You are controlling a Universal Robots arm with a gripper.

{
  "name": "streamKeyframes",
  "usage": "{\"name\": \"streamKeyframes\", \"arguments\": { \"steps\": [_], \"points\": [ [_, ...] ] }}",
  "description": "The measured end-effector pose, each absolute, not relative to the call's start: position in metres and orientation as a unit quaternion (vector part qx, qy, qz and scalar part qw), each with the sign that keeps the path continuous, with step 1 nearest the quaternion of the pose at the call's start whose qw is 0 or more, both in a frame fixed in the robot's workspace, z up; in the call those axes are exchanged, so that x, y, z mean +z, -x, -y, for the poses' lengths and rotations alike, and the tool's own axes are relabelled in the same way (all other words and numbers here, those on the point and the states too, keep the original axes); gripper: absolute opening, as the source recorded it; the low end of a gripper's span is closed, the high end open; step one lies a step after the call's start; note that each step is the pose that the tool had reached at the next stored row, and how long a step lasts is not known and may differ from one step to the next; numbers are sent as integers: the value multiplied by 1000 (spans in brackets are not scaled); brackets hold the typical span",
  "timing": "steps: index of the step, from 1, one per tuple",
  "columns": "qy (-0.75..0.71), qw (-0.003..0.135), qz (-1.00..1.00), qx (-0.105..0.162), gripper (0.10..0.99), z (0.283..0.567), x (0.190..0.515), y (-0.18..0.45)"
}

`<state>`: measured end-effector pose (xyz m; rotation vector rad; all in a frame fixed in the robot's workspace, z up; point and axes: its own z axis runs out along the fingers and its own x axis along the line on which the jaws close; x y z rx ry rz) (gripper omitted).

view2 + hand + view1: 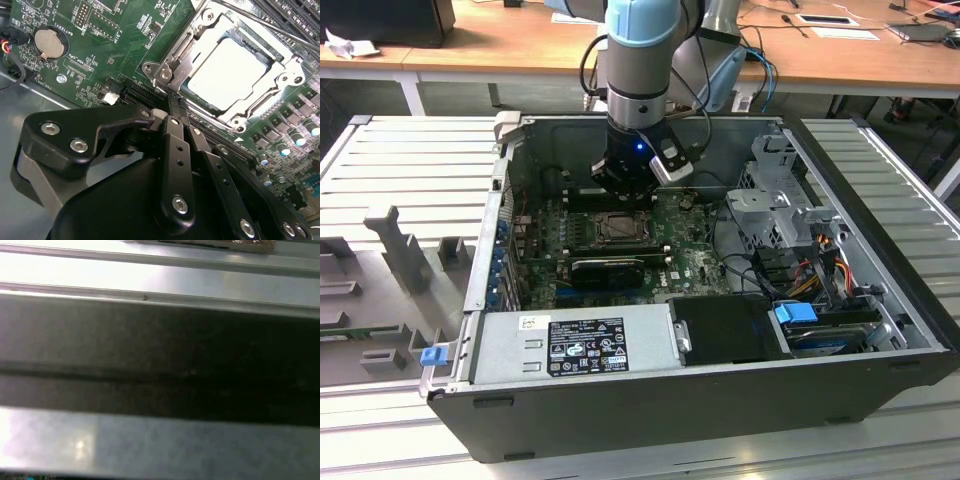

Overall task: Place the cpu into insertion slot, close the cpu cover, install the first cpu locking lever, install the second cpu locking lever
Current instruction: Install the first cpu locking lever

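The cpu (230, 72) lies flat in the insertion slot (618, 228) on the green board, its pale metal face lit bright. The cpu cover (182, 42), a silver frame with a square window, lies down around it. A thin locking lever rod (270, 25) runs along the far side of the socket. My gripper (175, 102) is shut, its black fingers pressed together, with the tips just short of the metal tab (167, 74) at the cover's near corner. In the exterior view the gripper (625, 200) hangs straight down over the socket, inside the open computer case.
A coin battery (50, 42) and a long black card slot (145, 92) lie beside the socket, with capacitors (300, 130) on the other side. A black graphics card (610, 268), the power supply (580, 345) and a drive cage (775, 200) crowd the case.
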<state>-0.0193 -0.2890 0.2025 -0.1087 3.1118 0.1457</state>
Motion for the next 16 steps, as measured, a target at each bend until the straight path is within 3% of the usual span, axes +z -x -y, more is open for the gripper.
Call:
{"name": "streamKeyframes", "arguments": {
  "steps": [16],
  "points": [
    [35, 12, -998, 55, 106, 291, 217, 19]
  ]
}}
